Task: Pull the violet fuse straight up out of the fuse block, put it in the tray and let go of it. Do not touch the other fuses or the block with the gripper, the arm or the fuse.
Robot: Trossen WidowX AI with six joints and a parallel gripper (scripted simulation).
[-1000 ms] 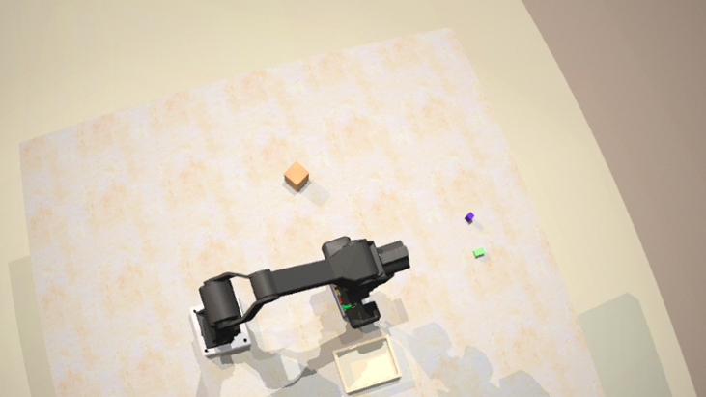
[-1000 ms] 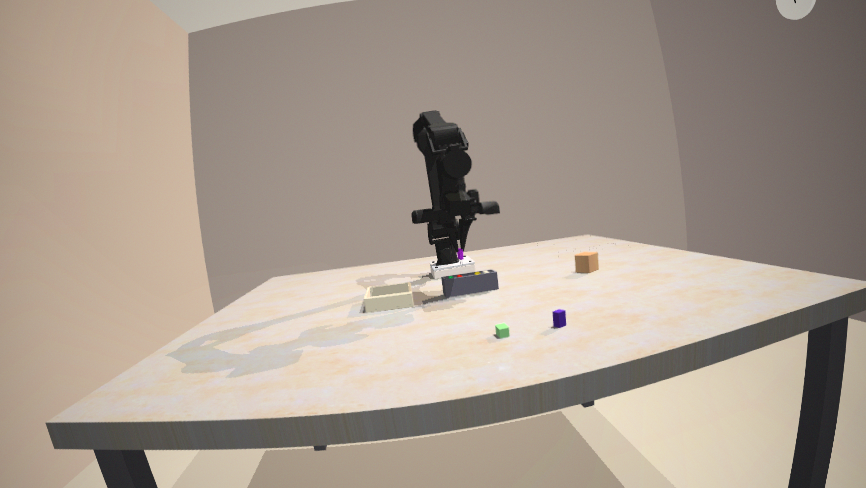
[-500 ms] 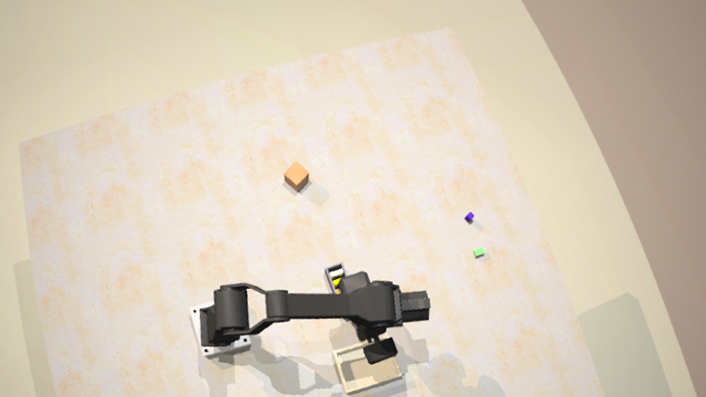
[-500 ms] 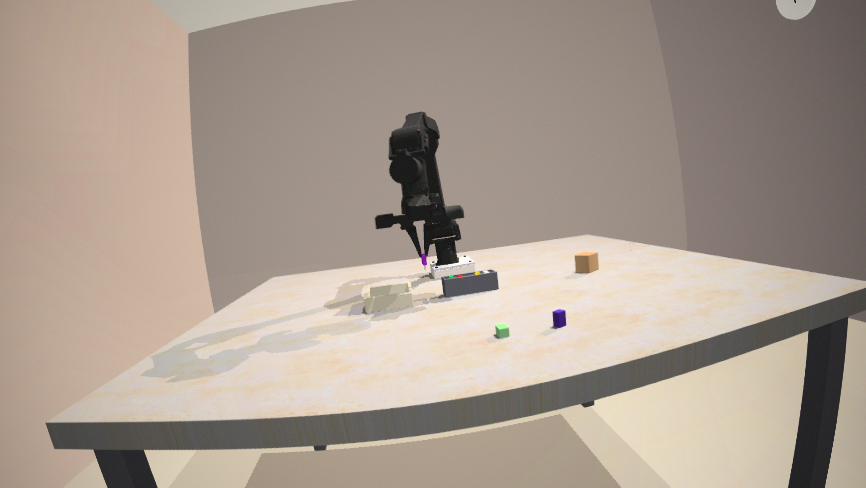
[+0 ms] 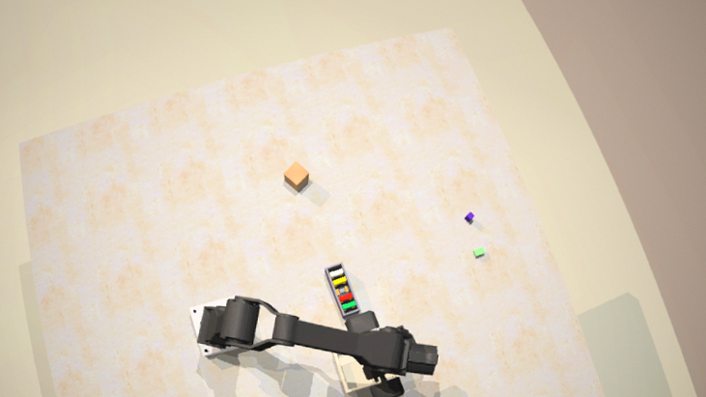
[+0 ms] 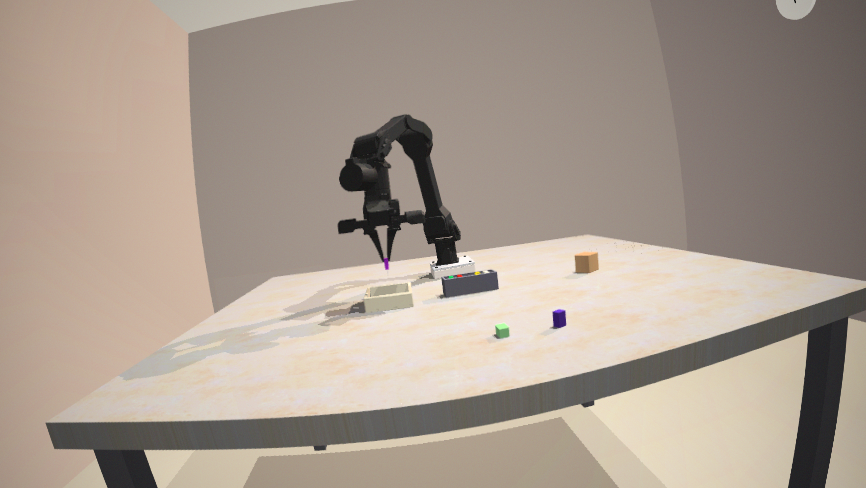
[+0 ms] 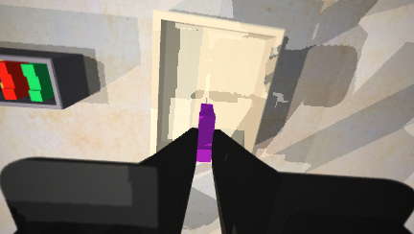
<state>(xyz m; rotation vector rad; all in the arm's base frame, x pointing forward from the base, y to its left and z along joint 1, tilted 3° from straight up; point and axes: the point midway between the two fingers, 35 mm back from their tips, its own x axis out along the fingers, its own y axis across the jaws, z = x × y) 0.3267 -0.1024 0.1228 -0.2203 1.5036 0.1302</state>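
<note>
My gripper point(image 6: 386, 260) point(image 7: 205, 135) is shut on the violet fuse point(image 6: 386, 264) point(image 7: 206, 126), which hangs upright from the fingertips. Both are above the cream tray point(image 5: 342, 374) point(image 6: 389, 301) point(image 7: 155, 86), with a gap between fuse and tray in the exterior view. In the top view the arm hides the fingertips, the fuse and part of the tray. The dark fuse block point(image 5: 328, 279) point(image 6: 470, 284) point(image 7: 72, 81) stands beside the tray. It holds white, yellow, red and green fuses, and its middle slot has no fuse.
An orange cube point(image 5: 296, 175) point(image 6: 586, 262) stands beyond the block. A small dark purple block point(image 5: 470, 217) point(image 6: 559, 318) and a light green block point(image 5: 478, 252) point(image 6: 501, 330) stand farther from the arm's base point(image 5: 196, 317) point(image 6: 452, 268).
</note>
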